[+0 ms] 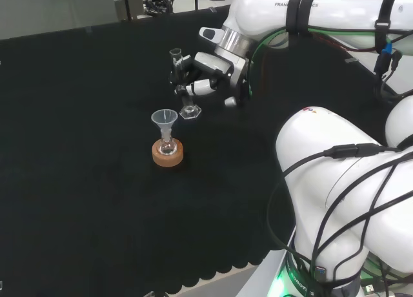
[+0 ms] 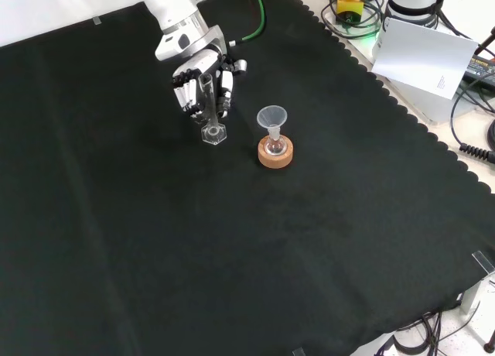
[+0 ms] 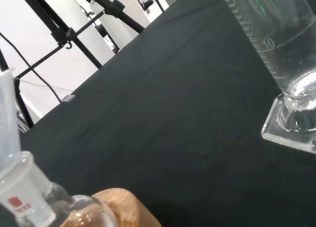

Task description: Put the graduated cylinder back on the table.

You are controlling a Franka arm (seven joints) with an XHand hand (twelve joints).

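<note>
Black-and-white hand on a white arm. Clear graduated cylinder at its fingers, white scale marks. Just beyond: clear funnel, clear flask, tan cork ring. Cloth plain black.

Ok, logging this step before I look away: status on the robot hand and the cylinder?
Robot hand curled round the graduated cylinder. Cylinder upright, base above the cloth. Flask with funnel on cork ring stands apart, not in the way.
</note>
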